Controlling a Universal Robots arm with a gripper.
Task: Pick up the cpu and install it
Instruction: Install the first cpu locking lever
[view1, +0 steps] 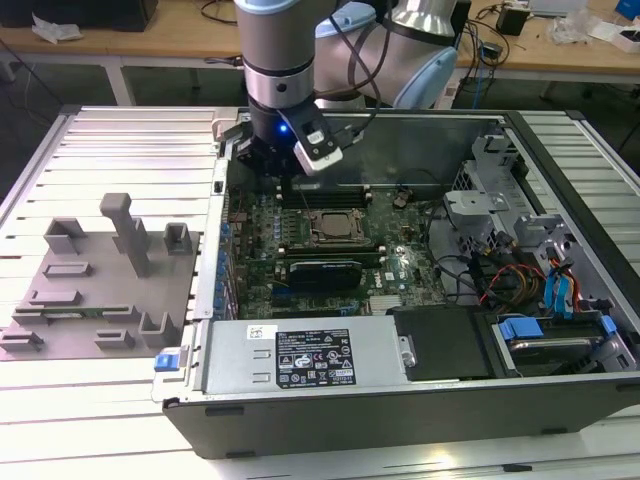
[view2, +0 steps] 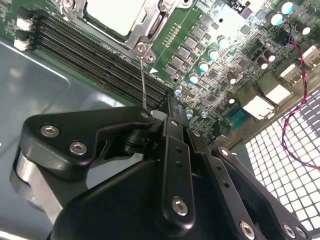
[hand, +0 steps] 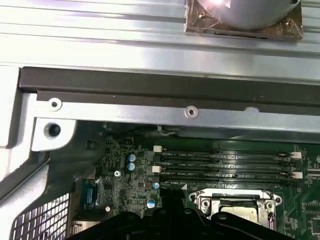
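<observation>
Open computer case (view1: 400, 418), dark sheet metal, lies flat on a ribbed aluminium table (view1: 110, 140). Inside it we note a green motherboard (view1: 300, 255), a silver power supply box (view1: 300, 355) with a labelled lid, and a drive cage (view1: 520, 330) with blue plastic tabs and bundled wires.

On the board, the socket (view1: 335, 226) is a square, shiny metal frame. In the second wrist view the cpu (view2: 112, 12) lies inside that frame as a flat, pale silvery plate. A thin wire lever (view2: 144, 75) stands up from the frame's corner, reaching close to the gripper. Long black memory slots (hand: 225, 165) run in parallel just beside the socket.

The gripper (view1: 272, 165), black and jointed with bolted links, hangs over the board near the case's far wall, beside the socket. It is clenched, with nothing in its grip.

At the exterior view's left, outside the case, a matte gray tray (view1: 60, 335) carries moulded upright posts and shallow rectangular pockets.
</observation>
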